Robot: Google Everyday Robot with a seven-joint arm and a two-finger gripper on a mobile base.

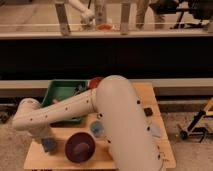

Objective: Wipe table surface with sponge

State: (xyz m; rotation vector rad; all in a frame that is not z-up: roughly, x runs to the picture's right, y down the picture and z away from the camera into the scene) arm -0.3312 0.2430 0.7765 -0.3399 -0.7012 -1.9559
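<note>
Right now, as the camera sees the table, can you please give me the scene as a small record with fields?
gripper: low, near the table's front left corner in view, shut on the sponge
sponge: blue-grey, on the table surface under the gripper
table surface: light tan wood
maroon bowl: just right of the sponge
blue cup: behind the bowl
green bin: rear left

Surface (50,161): one, light tan wood
Sponge (50,146): one
Gripper (47,140): one, at the surface's front left, jaws closed on the sponge
Maroon bowl (80,146): one
Blue cup (96,127): one
Green bin (60,90): one
</note>
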